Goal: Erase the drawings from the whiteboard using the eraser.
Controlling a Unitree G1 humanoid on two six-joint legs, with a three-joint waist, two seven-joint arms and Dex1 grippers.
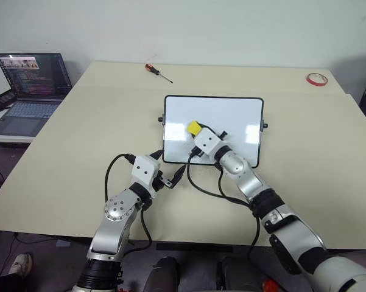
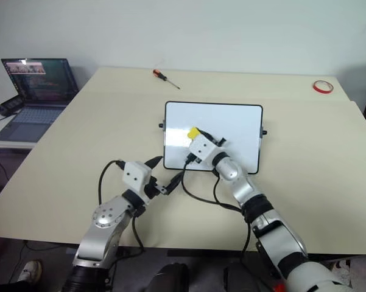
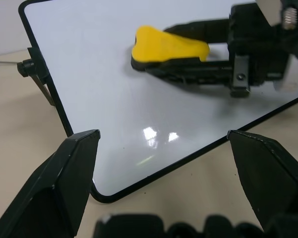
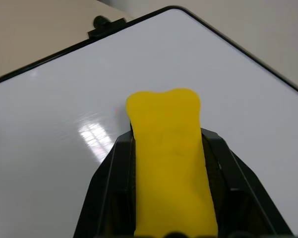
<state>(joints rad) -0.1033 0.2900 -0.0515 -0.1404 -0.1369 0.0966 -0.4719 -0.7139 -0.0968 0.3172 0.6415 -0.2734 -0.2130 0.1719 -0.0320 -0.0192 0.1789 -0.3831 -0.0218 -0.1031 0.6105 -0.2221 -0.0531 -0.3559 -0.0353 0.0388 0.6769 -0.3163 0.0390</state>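
The right gripper clamps the eraser flat on the whiteboard; the left gripper, jaws wide, sits at its near corner. No drawings show, so sweep with steady pressure over every part to be sure.

My right pincer clamped on the yellow eraser, pressed flat on the glossy whiteboard, black knob on its frame, beige desk beyond.

One whiteboard, one eraser, one screwdriver — one laptop.
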